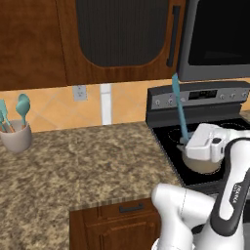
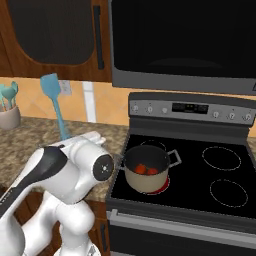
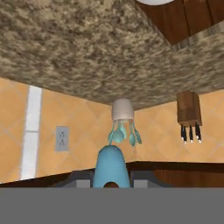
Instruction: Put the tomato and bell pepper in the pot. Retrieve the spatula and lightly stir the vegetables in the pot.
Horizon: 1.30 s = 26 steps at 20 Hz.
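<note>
My gripper (image 1: 185, 141) is shut on the handle of the light-blue spatula (image 1: 178, 110), which stands upright with its flat head (image 2: 50, 85) pointing up. The hand hovers at the pot's left side, over the counter's edge by the stove. The cream pot (image 2: 146, 181) sits on the stove's front-left burner, partly hidden behind my hand in the left base view (image 1: 201, 166). Inside it lie two small red shapes (image 2: 141, 168) (image 2: 152, 171), the tomato and bell pepper, too small to tell apart. In the hand view the spatula's handle (image 3: 111, 166) rises between the fingertips.
A white cup of teal spoons (image 1: 16, 136) stands at the counter's far left by the wall. A knife block (image 3: 189, 109) appears beyond it. The black stove top (image 2: 220, 160) has free burners right of the pot. The microwave (image 2: 185, 45) hangs above.
</note>
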Motion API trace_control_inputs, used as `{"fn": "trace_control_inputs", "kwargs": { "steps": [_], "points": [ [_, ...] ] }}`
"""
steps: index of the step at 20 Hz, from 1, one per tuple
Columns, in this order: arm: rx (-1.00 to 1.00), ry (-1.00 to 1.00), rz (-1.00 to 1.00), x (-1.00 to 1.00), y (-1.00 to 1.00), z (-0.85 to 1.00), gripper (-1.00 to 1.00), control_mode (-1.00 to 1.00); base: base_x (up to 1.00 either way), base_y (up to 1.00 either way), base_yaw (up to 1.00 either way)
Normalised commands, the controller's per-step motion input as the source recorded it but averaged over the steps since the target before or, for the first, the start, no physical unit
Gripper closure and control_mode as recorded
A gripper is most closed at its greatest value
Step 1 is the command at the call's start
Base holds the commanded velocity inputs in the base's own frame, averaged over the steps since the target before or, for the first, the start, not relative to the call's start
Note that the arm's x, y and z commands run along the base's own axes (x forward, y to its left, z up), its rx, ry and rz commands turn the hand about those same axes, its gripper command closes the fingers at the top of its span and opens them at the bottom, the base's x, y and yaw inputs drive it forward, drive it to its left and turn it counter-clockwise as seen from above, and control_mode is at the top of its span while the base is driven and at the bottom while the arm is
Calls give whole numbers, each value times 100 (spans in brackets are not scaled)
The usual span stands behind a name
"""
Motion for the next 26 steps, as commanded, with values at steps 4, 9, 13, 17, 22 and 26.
{"fn": "trace_control_inputs", "kwargs": {
  "steps": [4, 9, 13, 17, 22, 26],
  "points": [
    [73, 7, -21, -45, 10, 64, 100, -100, 0, 0, 0],
    [75, 31, -12, -31, 9, 78, 100, -100, 0, 0, 0],
    [65, 44, -11, -49, 2, 82, 100, -100, 0, 0, 0],
    [72, 49, -12, -73, 0, 80, 100, -100, 0, 0, 0],
    [68, 51, -12, -75, 0, 80, 100, -100, 0, 0, 0],
    [20, -14, -33, -82, 27, 88, 100, -100, 0, 0, 0]
  ]
}}
